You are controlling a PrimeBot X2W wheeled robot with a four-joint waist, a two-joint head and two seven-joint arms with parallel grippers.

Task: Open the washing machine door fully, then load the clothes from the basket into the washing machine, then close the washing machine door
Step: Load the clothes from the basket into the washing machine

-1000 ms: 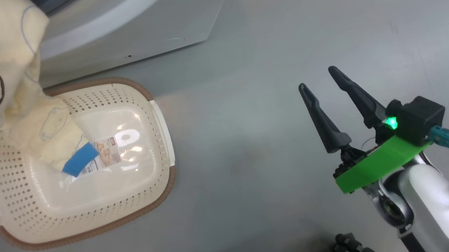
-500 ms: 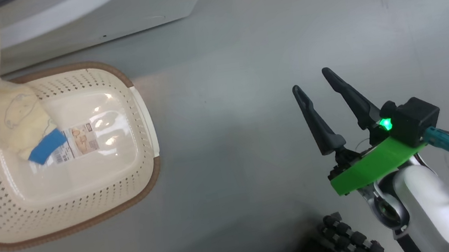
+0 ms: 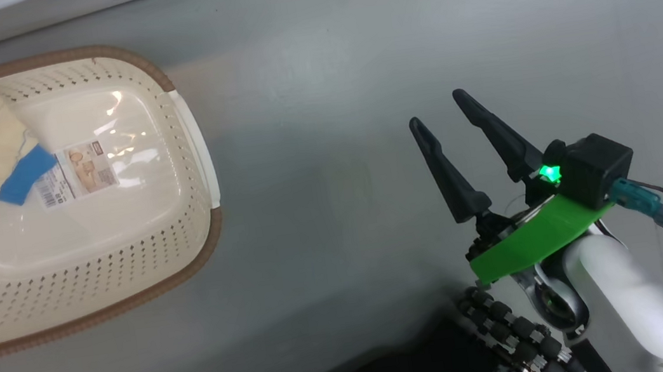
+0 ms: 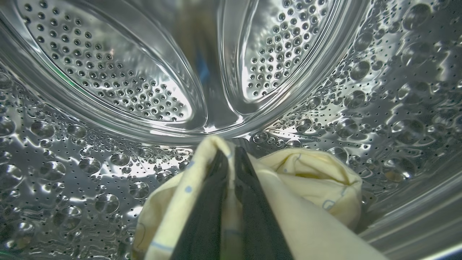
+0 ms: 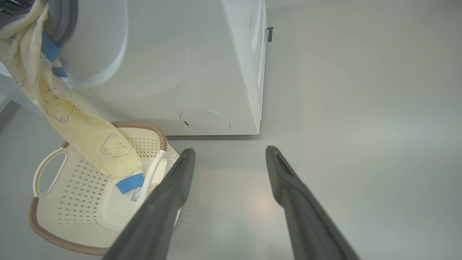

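The left wrist view looks deep inside the shiny steel drum [image 4: 108, 72], which is full of little holes. There the left gripper [image 4: 231, 154] has its two dark fingers squeezed tight on the clothes [image 4: 314, 173]. They are a soft pale yellow cloth that bunches up around the fingers, low in the drum. The fingers and cloth hide the drum's bottom middle.

The right wrist view shows the outside. The white washing machine [image 5: 187, 65] stands on the grey floor [image 5: 361, 108]. The yellow cloth has little bears on it. It hangs out of the machine's mouth, past the grey rubber ring [image 5: 63, 18], and slants down into the basket [image 5: 79, 206]. So part of the clothes is in the drum and part is outside. The low end has a blue patch [image 5: 130, 183] and sits just beside the basket's white handle [image 5: 155, 169]. It touches the basket's bottom. One dark finger of this arm covers the basket's near corner.

The head view looks down from above. The blue patch lies right next to the label sticker [image 3: 83, 174] on the basket's bottom. The right gripper [image 3: 436, 108] is well apart from the basket, over bare floor. Its fingers are spread wide with nothing between them.
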